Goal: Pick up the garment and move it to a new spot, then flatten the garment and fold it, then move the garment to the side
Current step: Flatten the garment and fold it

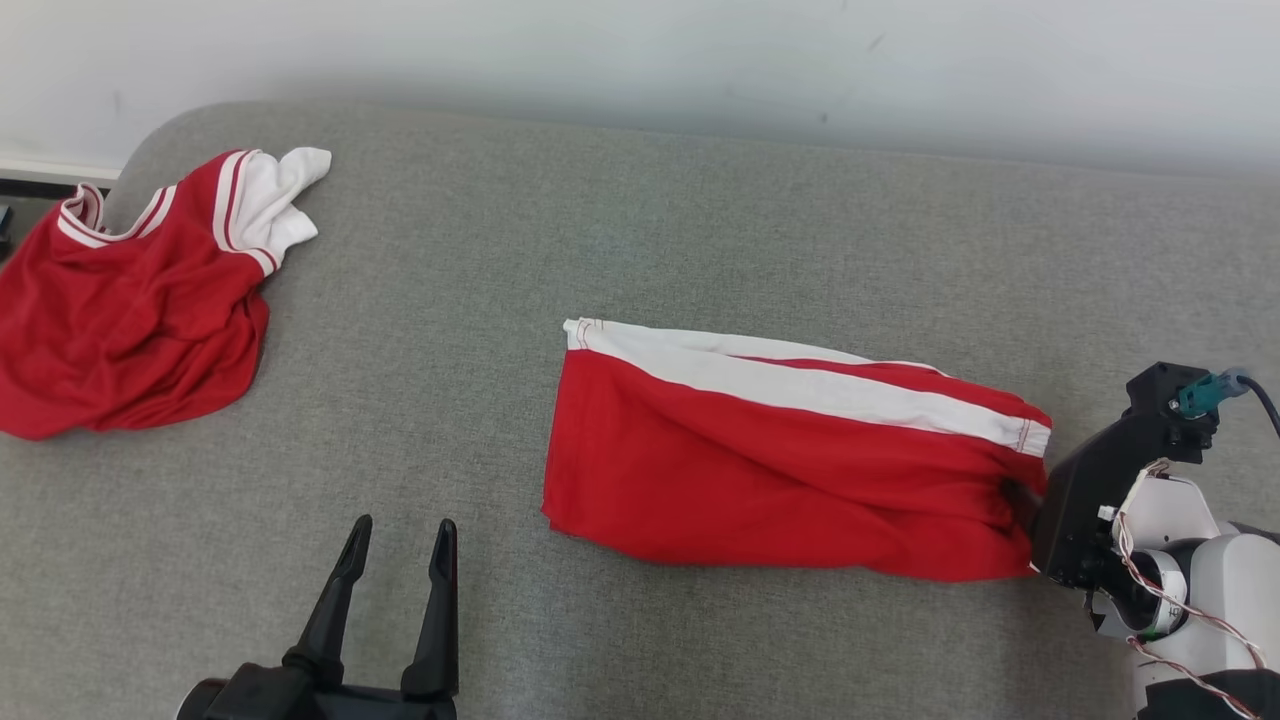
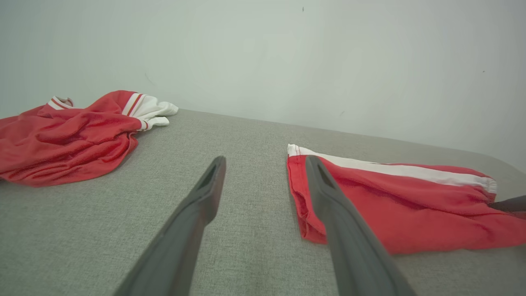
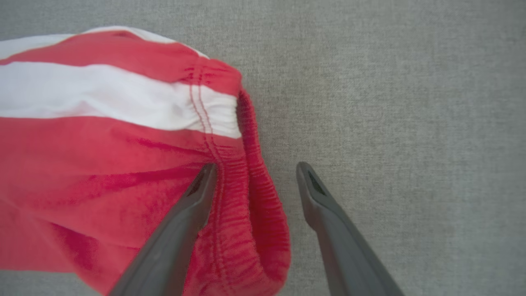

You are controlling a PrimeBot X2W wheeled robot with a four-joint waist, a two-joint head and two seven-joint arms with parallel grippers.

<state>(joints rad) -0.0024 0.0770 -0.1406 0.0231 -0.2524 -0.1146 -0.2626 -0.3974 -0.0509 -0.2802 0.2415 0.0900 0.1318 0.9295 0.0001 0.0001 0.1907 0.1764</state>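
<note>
As the right gripper (image 3: 255,165) stood jaws apart over the red, white-striped cloth shorts (image 1: 780,470), the left gripper (image 1: 405,523) hovered, jaws likewise apart.

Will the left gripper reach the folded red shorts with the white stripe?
Probably yes: bare grey fabric surface lies between the open left gripper and the folded red shorts.
</note>
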